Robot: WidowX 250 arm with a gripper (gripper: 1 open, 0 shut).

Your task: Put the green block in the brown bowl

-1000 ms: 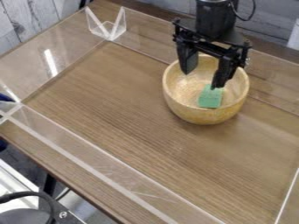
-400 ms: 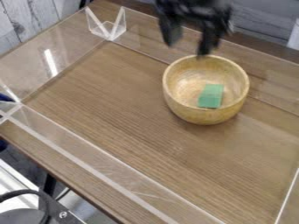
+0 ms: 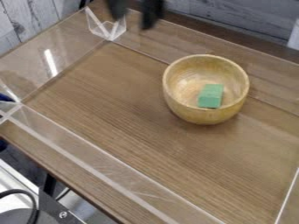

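Note:
The green block lies inside the brown bowl, on its bottom near the front inner wall. The bowl stands on the wooden tabletop at the right of centre. My gripper is blurred at the top edge of the view, well to the left of the bowl and high above the table's back. Its two dark fingers stand apart with nothing between them, so it is open. Most of the arm is cut off by the frame's top.
Clear acrylic walls ring the wooden tabletop. A clear plastic bracket stands at the back left corner, just below the gripper. A dark round object shows off the table at the lower left.
The gripper has lifted away from above the bowl and swept left along the back of the table. The green block stays in the bowl, which has not moved.

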